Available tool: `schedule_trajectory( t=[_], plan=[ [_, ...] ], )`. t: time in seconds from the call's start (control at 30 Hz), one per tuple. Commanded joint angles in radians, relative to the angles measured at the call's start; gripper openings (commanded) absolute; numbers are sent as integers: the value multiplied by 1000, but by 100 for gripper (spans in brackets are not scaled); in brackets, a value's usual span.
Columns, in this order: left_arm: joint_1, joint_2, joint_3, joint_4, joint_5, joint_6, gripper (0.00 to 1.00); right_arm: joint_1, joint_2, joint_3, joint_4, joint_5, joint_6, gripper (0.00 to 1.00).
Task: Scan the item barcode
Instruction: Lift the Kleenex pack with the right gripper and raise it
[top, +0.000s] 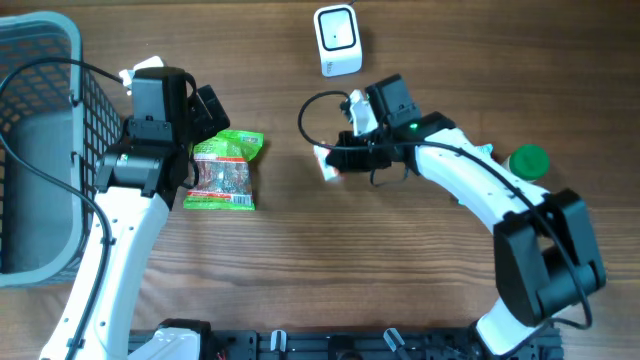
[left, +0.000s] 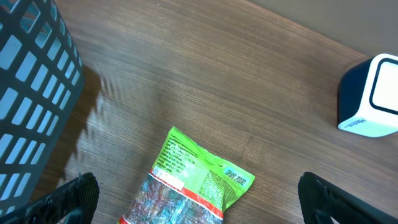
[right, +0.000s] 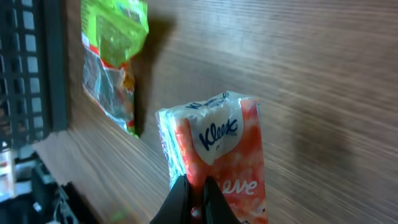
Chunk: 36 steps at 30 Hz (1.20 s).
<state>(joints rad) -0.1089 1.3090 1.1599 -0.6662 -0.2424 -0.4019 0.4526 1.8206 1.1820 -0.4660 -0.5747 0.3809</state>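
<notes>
Right tool (right: 194, 186): pressed together, pinching one end of the tissue pack (right: 221, 149).
Tissue pack: orange and white, with a blue "Kleenex" name on the side that faces the wrist camera. From above it sits near the middle of the desk (top: 300, 270), on the robot's side of the scanner (top: 337, 40) and apart from it.
Scanner: a small white box with a pale window in a dark rim, at the far edge of the desk.
Left tool (left: 198, 198): spread wide, holding nothing. It hangs over the snack bag (left: 193, 186).
Snack bag: green at the top and see-through lower down, lying flat on the desk. Its green end has a small barcode on it.
Basket (left: 31, 81): grey with holes in the sides, at the left side of the desk, near the snack bag.
Green round thing (top: 528, 160): beside the right arm; I cannot tell what it is.
</notes>
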Motion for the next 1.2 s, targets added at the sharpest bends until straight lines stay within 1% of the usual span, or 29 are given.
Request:
schedule_trajectory(
  t=[0.0,0.13,0.2,0.4,0.57,0.77,0.87,0.9,0.93,0.97,1.03,1.13,1.17],
  plan=[
    [5,0,11,3,-16,5,100,4,43,-37,52,-86,12,4],
    [5,0,11,3,-16,5,100,4,46,-74,139,-114,16,4],
    [5,0,11,3,-16,5,100,4,46,-83,152,-106,15,4],
    [5,0,11,3,-16,5,100,4,46,-85,130,-6,3,4],
    [5,0,11,3,-16,5,100,4,46,-85,121,15,-41,4],
    [5,0,11,3,-16,5,100,4,45,-84,84,182,-36,4],
    [5,0,11,3,-16,5,100,4,44,-84,72,201,-25,6],
    [5,0,11,3,-16,5,100,5,44,-84,72,201,-11,9],
    [5,0,11,3,-16,5,100,5,44,-84,72,201,-11,16],
    [5,0,11,3,-16,5,100,7,44,-84,71,197,-12,20],
    [5,0,11,3,-16,5,100,9,42,-84,68,182,-15,35],
    [5,0,11,3,-16,5,100,9,25,-81,66,160,-15,45],
    [5,0,11,3,-16,5,100,9,8,-78,64,159,-15,46]
  ],
)
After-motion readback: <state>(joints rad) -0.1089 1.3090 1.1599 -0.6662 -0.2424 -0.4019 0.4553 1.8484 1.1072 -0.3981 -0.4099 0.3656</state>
